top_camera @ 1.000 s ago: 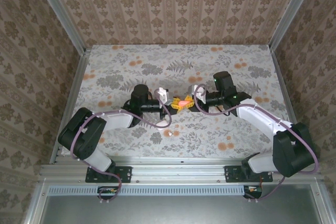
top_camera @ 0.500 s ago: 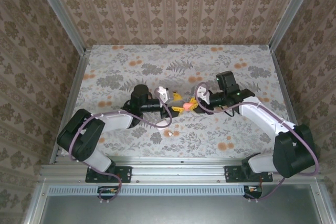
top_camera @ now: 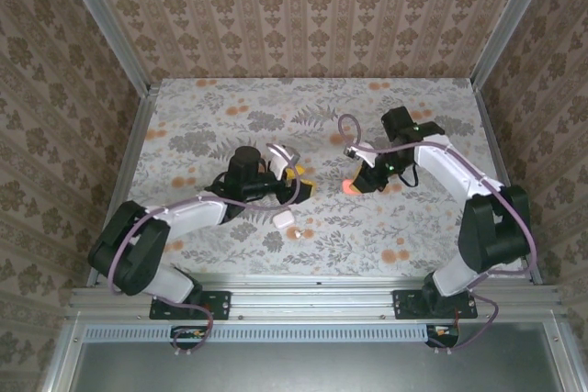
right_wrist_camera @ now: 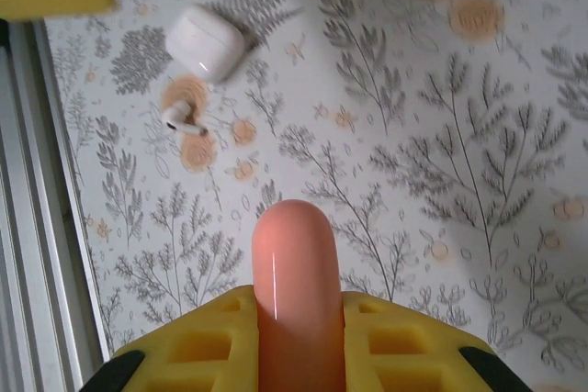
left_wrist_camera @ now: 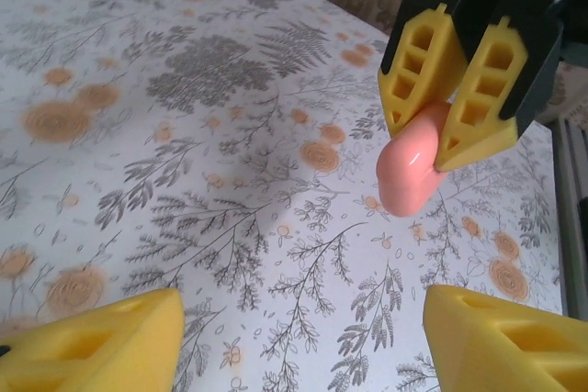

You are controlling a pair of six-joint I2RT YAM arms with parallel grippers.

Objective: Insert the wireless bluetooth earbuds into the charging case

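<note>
**A:** Status on the earbuds?

**B:** Not in. One white earbud [right_wrist_camera: 184, 118] lies loose on the floral tablecloth [right_wrist_camera: 441, 135], just beside the white charging case [right_wrist_camera: 204, 43]. As far as I can tell they are not touching. That case lies shut, near the table's front edge, on the near side of the left gripper [left_wrist_camera: 303, 328].

**A:** Grippers?

**B:** Left: fingers apart, nothing between them, over the cloth. The right gripper [right_wrist_camera: 299, 314] is clamped on the coral-pink charging case [right_wrist_camera: 292, 263], held clear of the table, right of centre.

**A:** Pink case open?

**B:** Looks shut. It's a smooth, glossy pill shape with no lid gap visible. Can't tell whether anything's inside.

**A:** Earbud detail?

**B:** Tiny and white, with a short stem by the look of it. It lies on its side between two orange flower prints and is far smaller than either case.

**A:** What's left?

**B:** My read: nearly everything. A case has to be opened, the bud picked and seated, and the lid shut. Early stage.
</note>
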